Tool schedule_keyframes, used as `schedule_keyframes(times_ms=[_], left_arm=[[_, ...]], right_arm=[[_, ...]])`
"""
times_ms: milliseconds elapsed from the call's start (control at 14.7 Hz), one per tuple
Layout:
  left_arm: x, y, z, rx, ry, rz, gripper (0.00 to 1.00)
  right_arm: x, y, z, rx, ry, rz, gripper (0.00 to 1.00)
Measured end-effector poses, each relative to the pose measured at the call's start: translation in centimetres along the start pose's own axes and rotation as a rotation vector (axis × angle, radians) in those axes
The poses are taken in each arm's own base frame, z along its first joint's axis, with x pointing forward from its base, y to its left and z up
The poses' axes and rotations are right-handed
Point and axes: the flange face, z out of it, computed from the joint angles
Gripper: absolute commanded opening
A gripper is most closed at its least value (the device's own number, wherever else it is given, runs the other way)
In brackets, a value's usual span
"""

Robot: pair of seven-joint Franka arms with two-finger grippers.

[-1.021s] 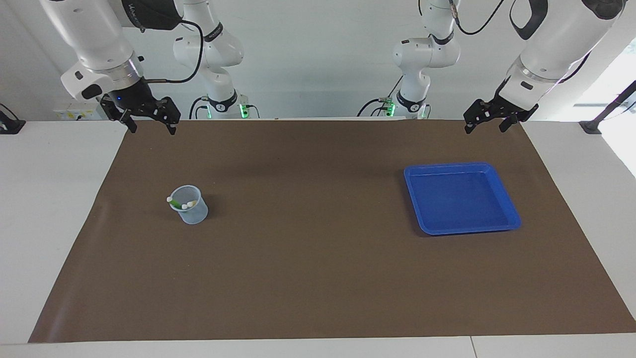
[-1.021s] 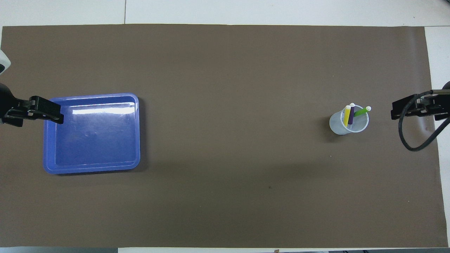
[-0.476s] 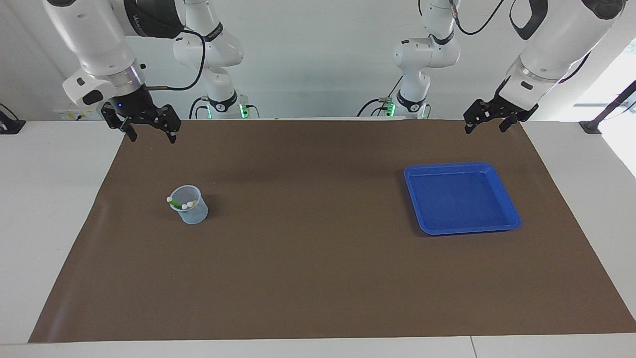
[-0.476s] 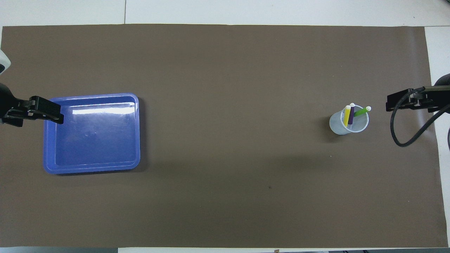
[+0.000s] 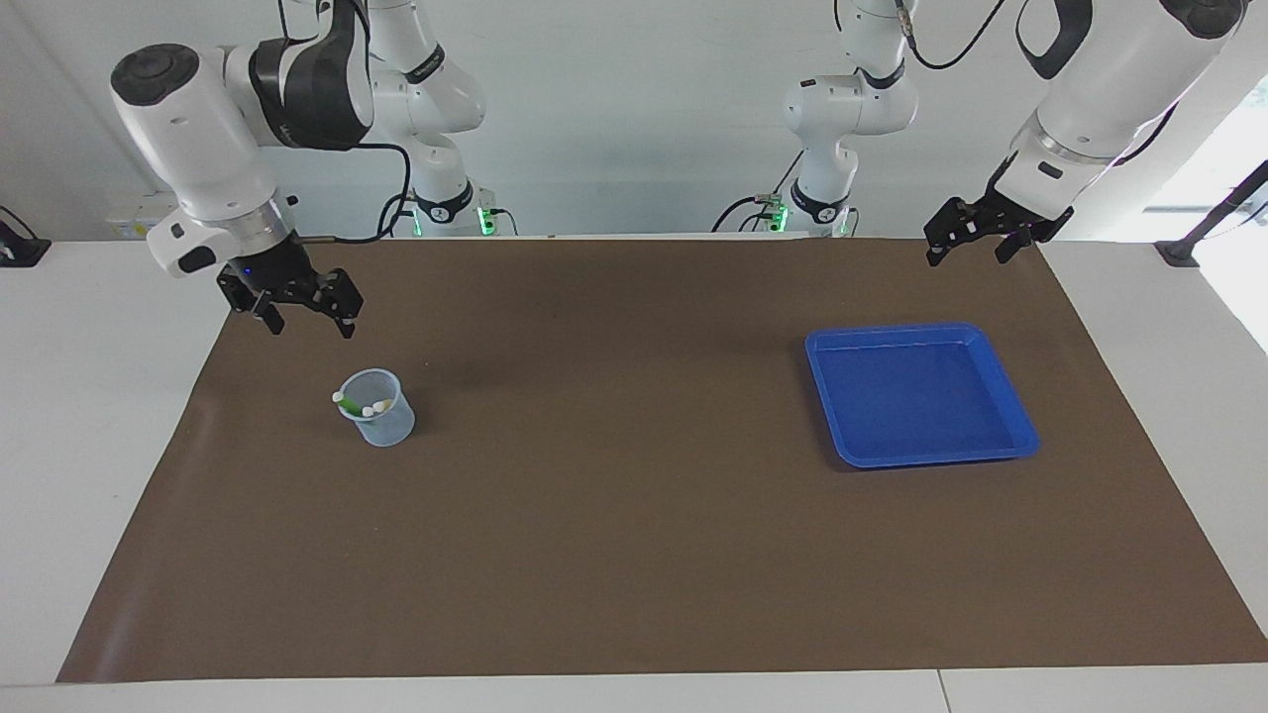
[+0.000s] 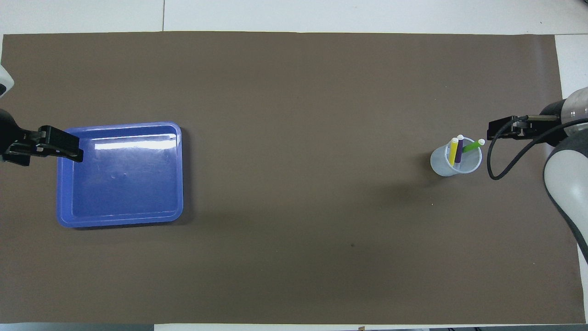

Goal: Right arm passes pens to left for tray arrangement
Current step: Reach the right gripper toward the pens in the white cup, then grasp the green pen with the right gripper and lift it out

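Pens (image 6: 460,150) stand in the clear cup (image 5: 377,407) at my end of the table (image 5: 634,555); my right gripper (image 5: 306,318), fingers spread and empty, needs centring over one whitish tip, descending vertically without nudging the cup.

Pens (image 6: 459,150) in cup (image 6: 443,166), well apart from tray (image 6: 64,193) on mat (image 6: 294,257).
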Motion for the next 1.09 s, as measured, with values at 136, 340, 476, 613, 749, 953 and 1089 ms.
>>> schedule_keyframes(times_ms=[136, 340, 476, 613, 749, 953, 1089], left_arm=[[0.0, 0.0, 0.0, 0.0, 0.0, 0.0, 1.0], [0.0, 0.0, 0.0, 0.0, 0.0, 0.0, 1.0], [0.0, 0.0, 0.0, 0.0, 0.0, 0.0, 1.0], [0.0, 0.0, 0.0, 0.0, 0.0, 0.0, 1.0], [0.0, 0.0, 0.0, 0.0, 0.0, 0.0, 1.0], [0.0, 0.0, 0.0, 0.0, 0.0, 0.0, 1.0], [0.0, 0.0, 0.0, 0.0, 0.0, 0.0, 1.0]], right_arm=[[0.3, 1.6, 3.2, -0.001, 0.02, -0.007, 0.96], [0.3, 2.9, 6.9, -0.003, 0.014, -0.007, 0.92], [0.0, 2.8, 8.8, -0.003, 0.02, -0.009, 0.87], [-0.4, 2.6, 10.1, 0.01, 0.02, -0.003, 0.87], [-0.6, 2.4, 10.7, 0.058, 0.02, 0.01, 0.86], [-0.6, 2.3, 10.9, 0.077, 0.026, 0.004, 0.81], [-0.6, 2.4, 11.1, 0.075, 0.051, 0.006, 0.8]])
